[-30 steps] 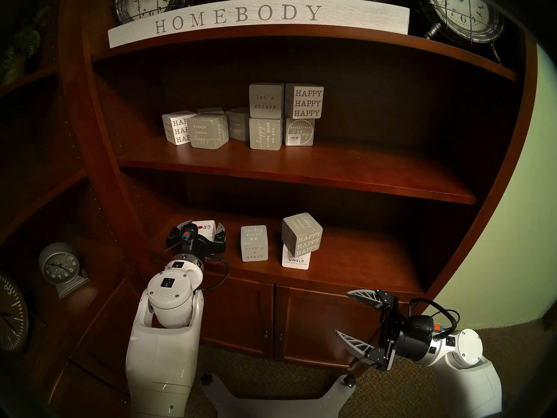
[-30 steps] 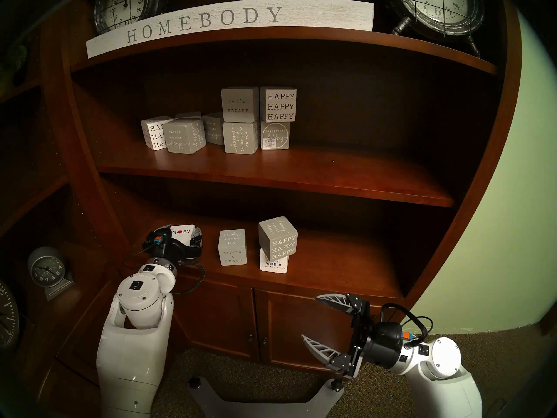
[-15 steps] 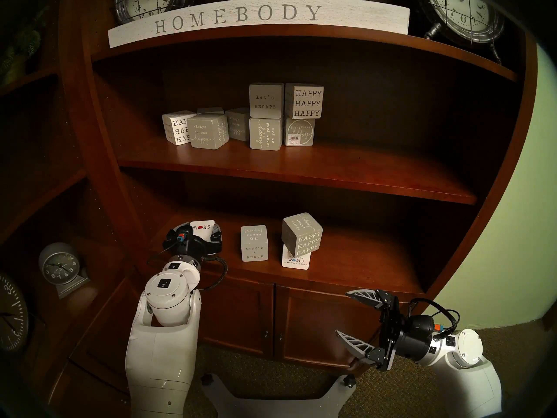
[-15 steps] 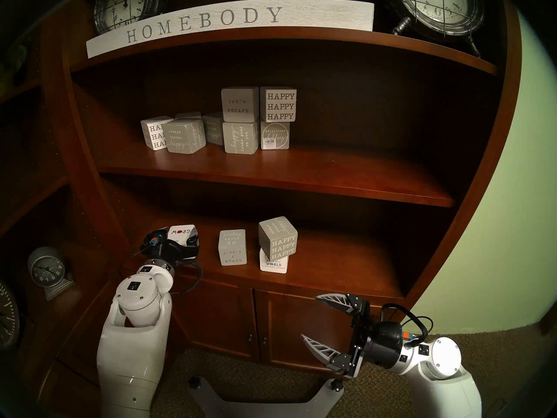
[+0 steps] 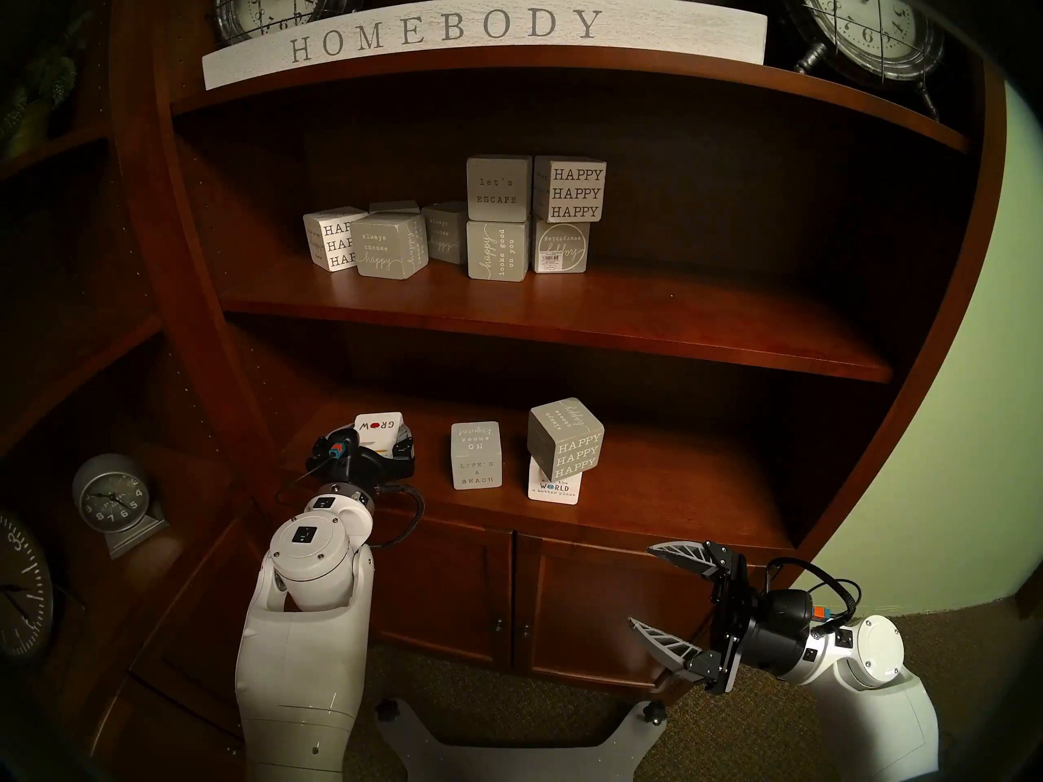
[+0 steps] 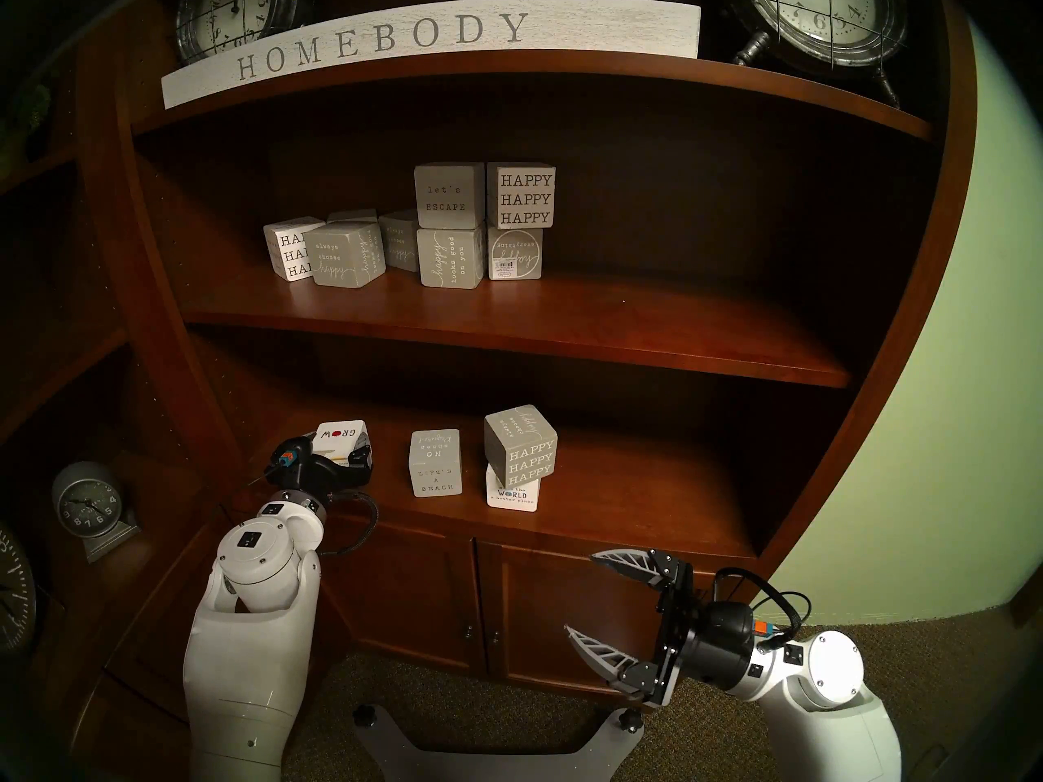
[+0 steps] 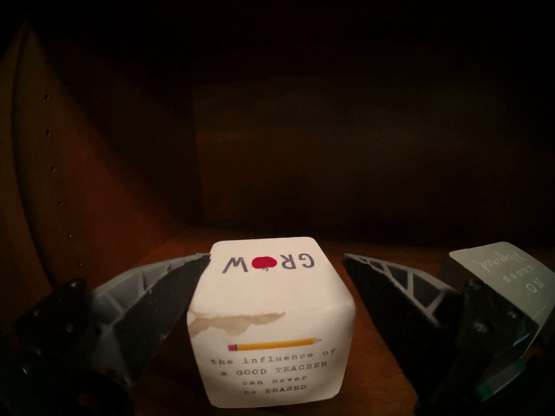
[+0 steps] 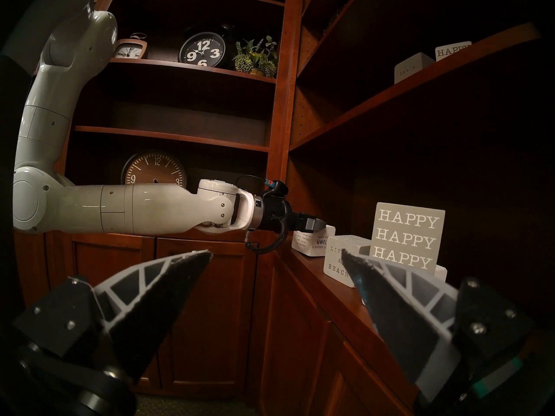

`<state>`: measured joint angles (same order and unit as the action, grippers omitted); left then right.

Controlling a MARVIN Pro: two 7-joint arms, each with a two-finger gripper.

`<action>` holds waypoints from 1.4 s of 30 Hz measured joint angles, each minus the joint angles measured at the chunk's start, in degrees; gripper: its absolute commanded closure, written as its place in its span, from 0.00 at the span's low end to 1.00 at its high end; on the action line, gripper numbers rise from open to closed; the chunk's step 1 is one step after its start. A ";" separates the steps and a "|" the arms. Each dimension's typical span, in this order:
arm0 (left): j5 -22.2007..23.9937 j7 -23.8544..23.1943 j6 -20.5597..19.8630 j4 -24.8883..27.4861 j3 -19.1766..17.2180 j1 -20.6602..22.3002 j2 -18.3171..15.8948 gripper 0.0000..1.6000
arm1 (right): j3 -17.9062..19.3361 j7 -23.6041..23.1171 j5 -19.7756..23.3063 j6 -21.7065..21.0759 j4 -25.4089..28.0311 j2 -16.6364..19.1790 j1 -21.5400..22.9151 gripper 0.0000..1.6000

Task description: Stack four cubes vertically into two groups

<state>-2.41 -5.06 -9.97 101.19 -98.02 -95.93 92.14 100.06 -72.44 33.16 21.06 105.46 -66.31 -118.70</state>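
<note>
Left gripper (image 7: 276,257) is level on the lower shelf (image 5: 649,515), jaws spread wide with the white GROW cube (image 7: 270,322) sitting between them. The left finger's tip is at or touching the cube's upper left edge; the right finger stands clearly apart from the cube's right side. So it's bracketed, not pinched, and the cube rests on the shelf board.

Just outside the right jaw is the grey LIFE'S A BEACH cube (image 5: 477,455), alone on the shelf. Further out on that side, the grey HAPPY HAPPY HAPPY cube (image 5: 566,439) sits on the second white cube (image 5: 554,488), twisted off-square and overhanging it. That reads as group one done, if sloppy.

Right gripper (image 5: 660,589) is parked off the shelf in front of the cabinet doors (image 5: 592,606), jaws spread, nothing between them.

My read: we're at the grasp step for group two, the GROW cube going onto the LIFE'S A BEACH cube.

What the next move needs:
- close evenly. The cube sits off-centre toward the left finger, so it will likely slide or yaw as the right finger comes in
- lift clear of the beach cube's top before traversing toward it
- come down square and release only once it's seated flat

Risks: the paper label on the cube's near face is torn, so the surface may be slick or peel. Clipping the beach cube could carry on into the crooked stack beyond it.
</note>
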 measured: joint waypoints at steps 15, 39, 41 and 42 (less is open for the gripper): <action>-0.59 -0.07 0.94 -3.14 -0.17 0.93 -0.63 0.00 | 0.19 -0.26 -0.17 -0.16 0.00 -0.33 0.07 0.00; 1.99 -3.88 3.44 -5.44 -1.37 1.78 -2.05 1.00 | 0.54 -0.73 -0.45 -0.42 -0.01 -0.88 0.19 0.00; 2.09 -4.27 3.76 -5.53 -1.49 1.78 -2.28 1.00 | 0.56 -0.76 -0.47 -0.44 -0.01 -0.92 0.20 0.00; 2.14 -4.62 3.97 -5.53 -1.61 1.77 -2.50 1.00 | 0.57 -0.78 -0.48 -0.45 -0.01 -0.94 0.20 0.00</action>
<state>-0.27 -9.68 -6.00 95.66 -99.63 -94.16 89.65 100.63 -73.22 32.68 20.61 105.45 -67.25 -118.49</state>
